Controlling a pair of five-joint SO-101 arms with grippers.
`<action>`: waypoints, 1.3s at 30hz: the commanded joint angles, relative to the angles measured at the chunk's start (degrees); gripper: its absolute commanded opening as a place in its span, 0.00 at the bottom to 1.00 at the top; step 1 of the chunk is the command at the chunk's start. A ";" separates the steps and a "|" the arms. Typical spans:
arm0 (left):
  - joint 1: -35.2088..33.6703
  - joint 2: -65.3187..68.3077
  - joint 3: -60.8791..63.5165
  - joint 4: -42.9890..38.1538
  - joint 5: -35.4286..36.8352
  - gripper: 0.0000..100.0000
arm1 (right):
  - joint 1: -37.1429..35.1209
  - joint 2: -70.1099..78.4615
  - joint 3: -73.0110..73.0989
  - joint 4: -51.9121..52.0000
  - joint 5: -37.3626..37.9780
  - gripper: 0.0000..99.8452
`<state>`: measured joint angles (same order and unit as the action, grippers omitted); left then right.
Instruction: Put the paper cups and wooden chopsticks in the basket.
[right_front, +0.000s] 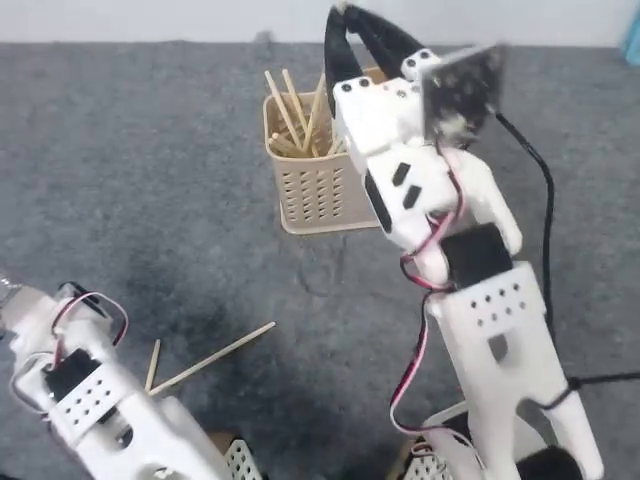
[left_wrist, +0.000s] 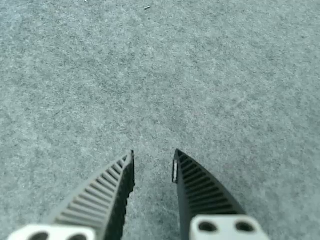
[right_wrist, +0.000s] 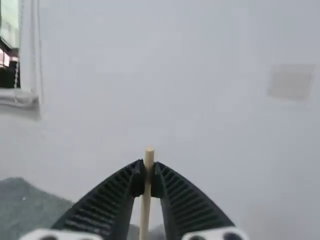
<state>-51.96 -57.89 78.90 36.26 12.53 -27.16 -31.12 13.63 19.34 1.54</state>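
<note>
Two arms, R gripper (right_wrist: 146, 171) raised by basket (right_front: 315, 195), pinching chopstick (right_wrist: 149, 154) (prob upright), L gripper (left_wrist: 153, 156) low, part-open

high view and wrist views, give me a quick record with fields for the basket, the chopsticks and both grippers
basket: upright on the grey mat
chopsticks in basket: several, leaning at different angles
loose chopsticks: two lying flat on the mat, near the left arm
right gripper: shut on one chopstick, raised by the basket, facing the wall
held chopstick: pinched at the fingertips, its end poking just past them
left gripper: open, over bare mat, holding nothing
</note>
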 joint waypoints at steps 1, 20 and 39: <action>0.26 -0.62 -0.13 -1.67 -0.62 0.12 | 0.31 0.92 -2.46 6.29 -1.41 0.01; 0.26 -0.62 -0.13 -1.67 -0.62 0.12 | -0.84 14.02 -2.81 20.35 -5.36 0.01; 0.09 -0.62 -0.31 -1.49 -0.62 0.12 | -7.78 -5.49 -14.59 46.99 -0.88 0.12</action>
<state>-51.96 -57.89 78.90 36.26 12.53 -31.47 -31.30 2.20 59.87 -3.38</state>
